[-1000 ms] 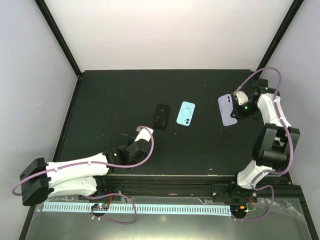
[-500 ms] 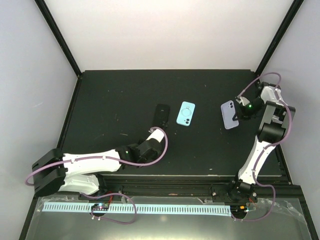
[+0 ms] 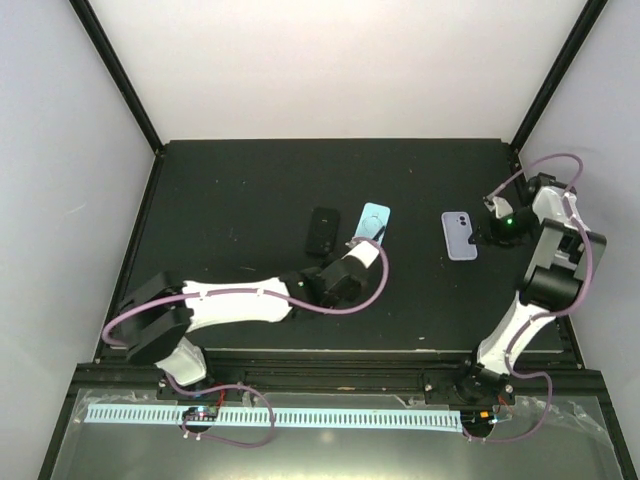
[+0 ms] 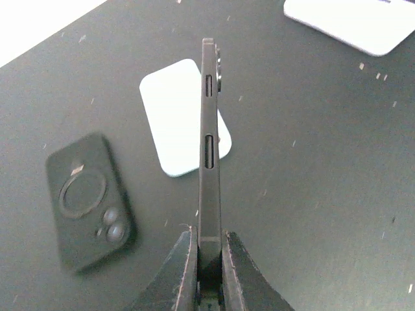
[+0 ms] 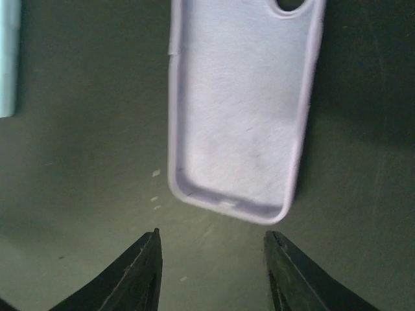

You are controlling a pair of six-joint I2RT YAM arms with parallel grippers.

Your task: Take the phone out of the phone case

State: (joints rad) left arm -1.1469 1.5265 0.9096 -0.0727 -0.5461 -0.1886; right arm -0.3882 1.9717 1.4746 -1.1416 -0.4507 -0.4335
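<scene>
Phone (image 4: 209, 162) stands on edge above the desk (image 4: 324, 162), its lower end clenched in the left tool (image 4: 209, 236), near a black case (image 4: 91, 201) and a pale blue case (image 4: 175, 123), while the right tool (image 5: 213, 234) hangs released over an empty lilac case (image 5: 240, 116).

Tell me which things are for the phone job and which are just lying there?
For the job: thin phone, pinched on edge in the left tool; empty lilac case near the open right tool, likely its case.
Just lying about: black case; pale blue case.
</scene>
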